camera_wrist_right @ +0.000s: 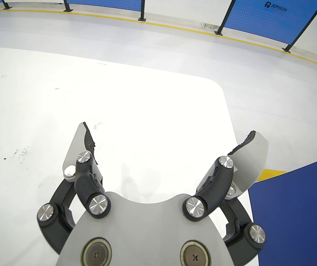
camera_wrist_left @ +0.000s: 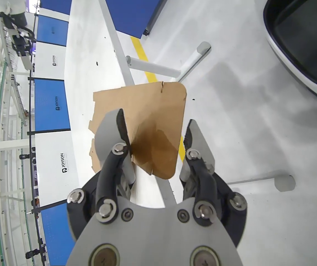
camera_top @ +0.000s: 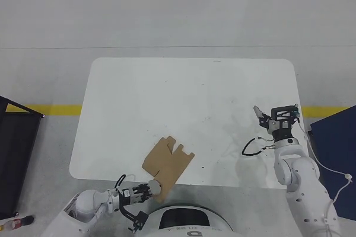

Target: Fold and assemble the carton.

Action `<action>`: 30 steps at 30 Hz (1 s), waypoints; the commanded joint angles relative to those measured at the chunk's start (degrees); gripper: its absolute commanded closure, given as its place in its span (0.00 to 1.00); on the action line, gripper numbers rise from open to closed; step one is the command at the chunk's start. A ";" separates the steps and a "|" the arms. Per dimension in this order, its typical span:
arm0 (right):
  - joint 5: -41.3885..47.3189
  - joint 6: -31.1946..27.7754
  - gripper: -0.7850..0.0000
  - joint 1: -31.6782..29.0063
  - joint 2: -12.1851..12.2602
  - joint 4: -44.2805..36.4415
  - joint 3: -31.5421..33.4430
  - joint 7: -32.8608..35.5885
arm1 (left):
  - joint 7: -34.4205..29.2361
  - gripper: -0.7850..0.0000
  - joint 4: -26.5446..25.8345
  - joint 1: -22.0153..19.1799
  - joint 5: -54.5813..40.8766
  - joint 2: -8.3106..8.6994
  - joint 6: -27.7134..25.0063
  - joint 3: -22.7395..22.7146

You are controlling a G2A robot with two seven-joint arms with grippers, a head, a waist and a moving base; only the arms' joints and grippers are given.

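Between the two fingers of the left gripper (camera_wrist_left: 155, 119), which are spread apart, sits a rounded corner flap of the carton (camera_wrist_left: 147, 103). One rough black pad (camera_wrist_left: 122, 128) touches the flap, and the other finger is apart from it. The carton is flat, smooth brown cardboard with notched edges. It lies at the near edge of the table (camera_top: 196, 89) and partly sticks out past that edge. The table is white and smooth, with round corners. The right gripper (camera_wrist_right: 169, 128) hangs over the table's right side, well apart from the carton. Its shiny grey fingers with rough black pads are spread wide, and nothing is between them.
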 commanded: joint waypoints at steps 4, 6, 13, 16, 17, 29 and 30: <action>0.00 0.00 0.00 0.00 0.00 0.00 0.00 0.00 | 2.45 1.00 -0.50 0.34 -0.66 0.50 0.03 -0.37; 0.00 0.00 0.00 0.00 0.00 0.00 0.00 0.00 | 2.95 1.00 -1.07 0.48 -1.24 0.69 -0.38 -0.60; 0.00 0.00 0.00 0.00 0.00 0.00 0.00 0.00 | 4.10 1.00 -5.79 1.13 -6.71 1.34 -2.30 -3.13; 0.00 0.00 0.00 0.00 0.00 0.00 0.00 0.00 | 4.40 1.00 -8.77 1.89 -9.11 1.81 -3.53 -5.62; 0.00 0.00 0.00 0.00 0.00 0.00 0.00 0.00 | 4.27 1.00 -9.80 2.19 -9.29 1.97 -4.02 -6.43; 0.00 0.00 0.00 0.00 0.00 0.00 0.00 0.00 | 3.24 1.00 -18.15 5.00 -17.87 3.06 -5.67 -14.67; 0.00 0.00 0.00 0.00 0.00 0.00 0.00 0.00 | 2.76 1.00 -18.87 5.12 -18.85 3.08 -5.07 -15.56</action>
